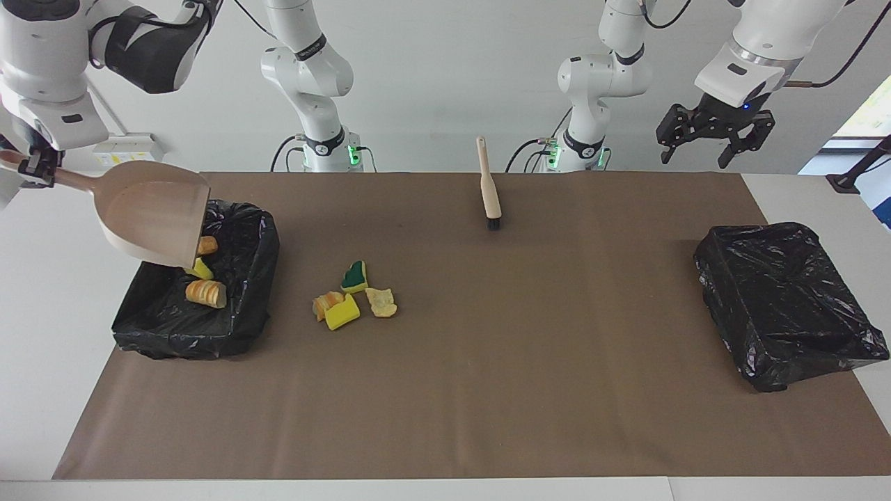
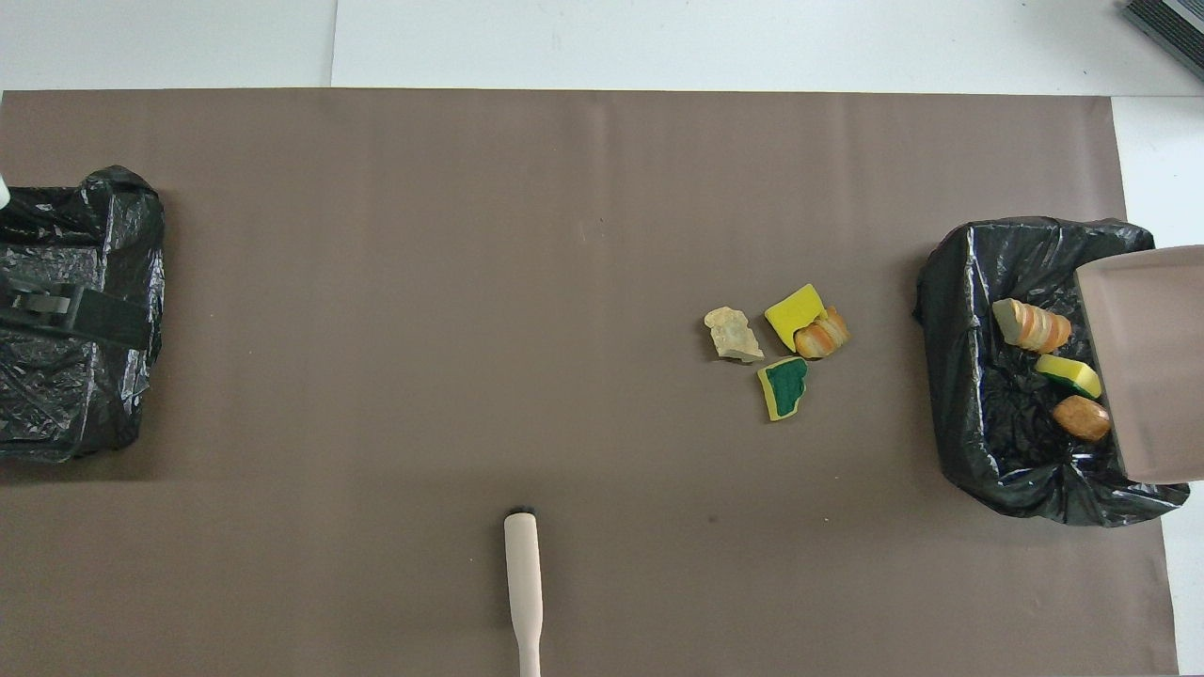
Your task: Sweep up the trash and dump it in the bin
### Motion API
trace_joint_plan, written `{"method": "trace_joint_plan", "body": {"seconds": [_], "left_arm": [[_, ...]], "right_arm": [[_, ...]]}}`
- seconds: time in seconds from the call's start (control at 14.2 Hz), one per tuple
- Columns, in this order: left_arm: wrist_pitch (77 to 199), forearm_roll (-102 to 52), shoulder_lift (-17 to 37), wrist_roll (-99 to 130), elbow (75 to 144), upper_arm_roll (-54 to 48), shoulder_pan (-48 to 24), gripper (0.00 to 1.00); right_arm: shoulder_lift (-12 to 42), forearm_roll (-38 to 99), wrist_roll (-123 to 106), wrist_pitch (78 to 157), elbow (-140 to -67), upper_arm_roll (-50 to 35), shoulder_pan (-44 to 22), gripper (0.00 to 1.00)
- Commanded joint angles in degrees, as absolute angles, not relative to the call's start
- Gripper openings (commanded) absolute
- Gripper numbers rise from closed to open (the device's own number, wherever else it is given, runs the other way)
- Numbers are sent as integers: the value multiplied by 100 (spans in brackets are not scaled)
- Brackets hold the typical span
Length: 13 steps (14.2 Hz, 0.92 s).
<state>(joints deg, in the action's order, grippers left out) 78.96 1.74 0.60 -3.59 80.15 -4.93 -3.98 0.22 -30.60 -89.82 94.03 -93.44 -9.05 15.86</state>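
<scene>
Facing view
Right gripper [image 1: 29,165]: we see it clamped on the handle of the dustpan [image 1: 154,221], which hangs tilted, mouth down, over the bin [image 1: 240,306] at the right arm's end of the table.
Left gripper [image 1: 715,134]: fingers spread wide, holding nothing, up in the air over the left arm's end of the table; this arm waits.
Trash in the bin: three pieces show just under the pan's lip, among them a striped bread lump [image 1: 204,293].
Trash on the mat: four pieces [image 1: 355,298] lie bunched together on the brown mat [image 1: 487,390], between that bin and the table's middle.
Brush [image 1: 489,186]: it lies loose on the mat, nearer to the robots than the pile.

Overhead view
Dustpan [image 2: 1143,362]: we see its scoop bare, covering part of the bin [image 2: 969,376].
Second bin [image 2: 85,395]: at the left arm's end, nothing in it that we can see.
Pile [image 2: 779,346]: all four pieces close together, some touching.

Handling, as we judge it
Trash: light and soft; sponge bits would squash and bread lumps may roll, so we would push them with the brush, not pinch them.
Hold points: the brush by its pale handle, the pan by its handle, lip flat on the mat.
</scene>
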Motion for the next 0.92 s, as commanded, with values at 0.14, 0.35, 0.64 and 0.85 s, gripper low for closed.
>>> {"method": "trace_joint_plan", "body": {"seconds": [0.14,0.35,0.64,0.85], "left_arm": [[7963,141,-18,-413,8068,-510,-308,100],[7946,149,-18,-378,8060,-501,-299,100],[7893,149,-18,-369,8068,-501,-290,100],[7901,149,-18,-404,8068,-510,-299,100]], "right_arm": [[9,-2321,-6502,8694,-9299,-1871,1408,0],[227,-1655,-4524,8525,-9308,-1872,732,0],[1035,-1240,-1633,8832,-9185,-1881,-393,0],[1747,-801,110,9324,-8791,-1881,-886,0]]}}
